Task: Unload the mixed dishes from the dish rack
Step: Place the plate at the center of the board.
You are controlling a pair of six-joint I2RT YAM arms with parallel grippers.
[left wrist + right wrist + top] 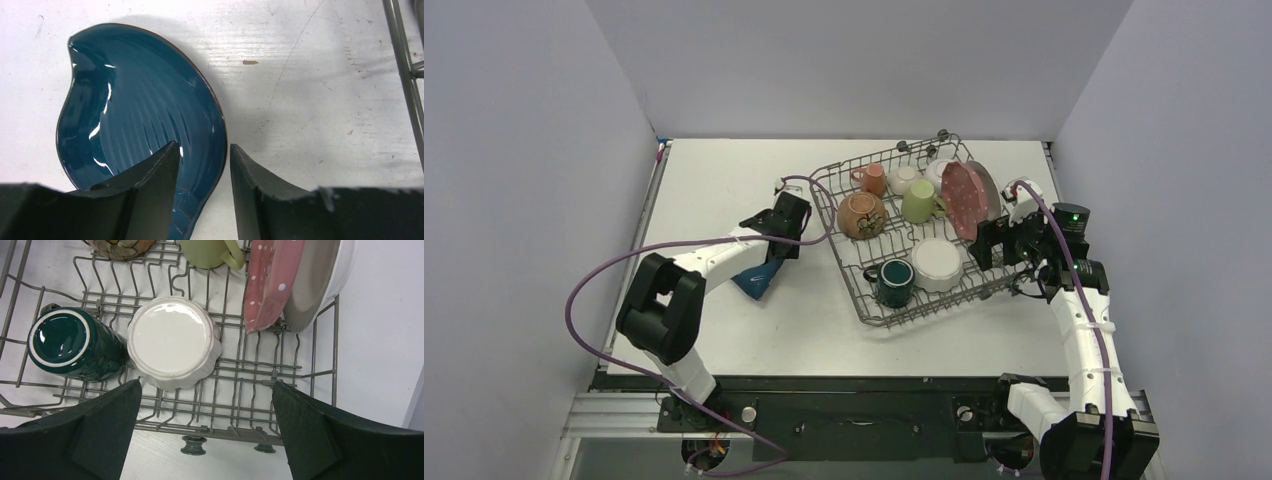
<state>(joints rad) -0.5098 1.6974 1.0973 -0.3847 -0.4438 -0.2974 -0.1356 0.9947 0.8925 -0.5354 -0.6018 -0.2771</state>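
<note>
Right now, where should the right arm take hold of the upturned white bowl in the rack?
Probably across its fluted outer wall, from above: the white bowl sits base-up, rim down on the dish rack wires, so no rim is free. The dark green mug crowds one side.

The white desk is carrying a blue dish on the left and a wire rack to the right.

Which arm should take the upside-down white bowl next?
Right: the right pincer, open, faces the white bowl in the dish rack; the left pincer is outside it, over the blue dish.
</note>
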